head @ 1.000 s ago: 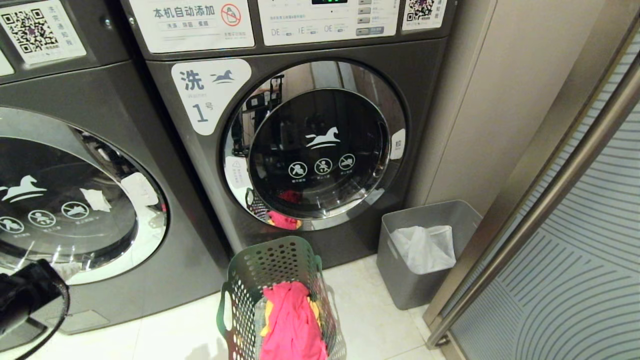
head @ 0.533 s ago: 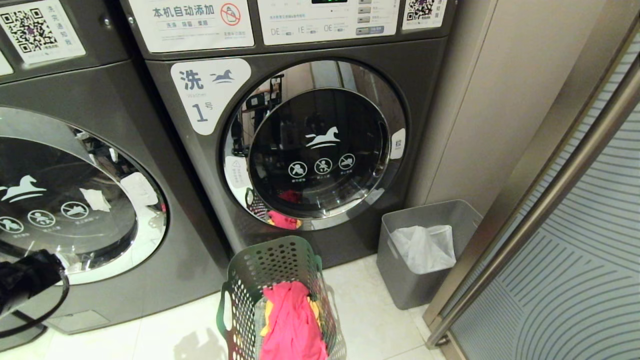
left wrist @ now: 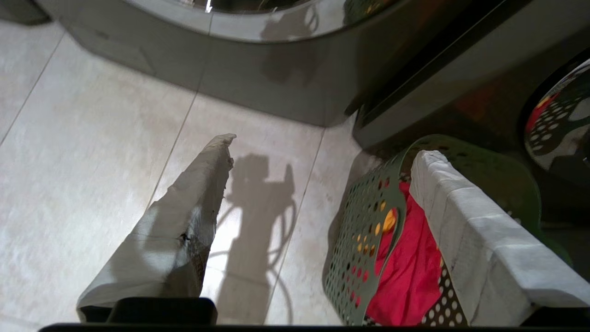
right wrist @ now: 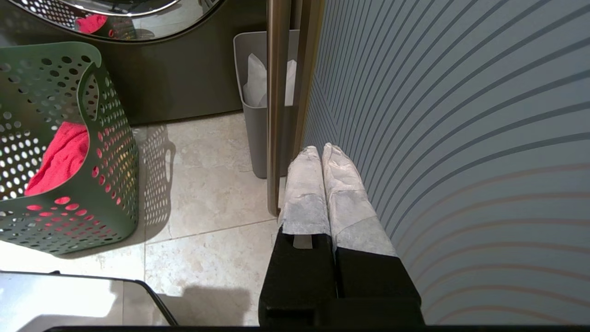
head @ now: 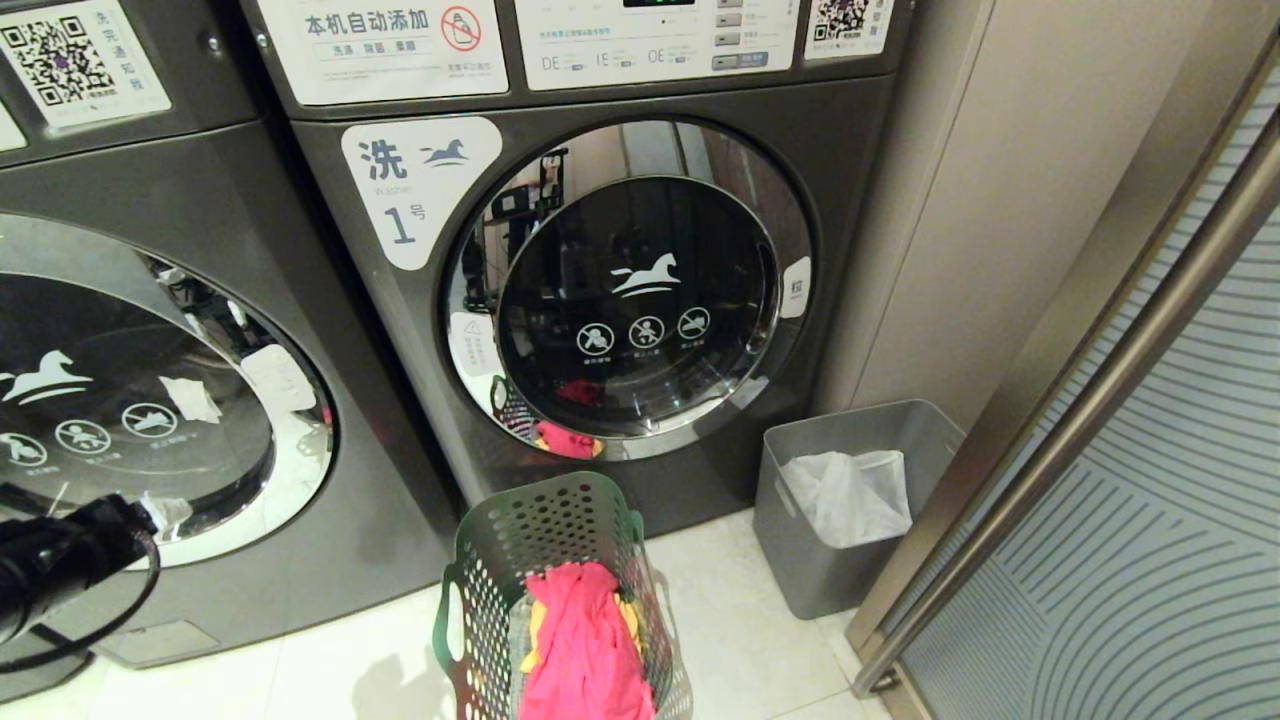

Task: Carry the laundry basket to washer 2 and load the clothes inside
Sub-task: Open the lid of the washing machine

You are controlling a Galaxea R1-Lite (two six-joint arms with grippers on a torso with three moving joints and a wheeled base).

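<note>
Now your left gripper [left wrist: 318, 152] hangs wide open beside the basket [left wrist: 368, 221], arm further in view than a second ago.

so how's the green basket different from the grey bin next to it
The laundry basket is green with hole-dotted walls and a handle cut-out; the grey bin has plain solid walls. The basket holds pink clothes; the bin holds a white sheet. The basket stands before the washer door, the bin by the wall. Both sit open-topped on the tiled floor.

Shared laundry room; numbered front-loading washers [head: 620, 290] with QR payment stickers [head: 70, 60]; tiled floor [head: 330, 680]
</note>
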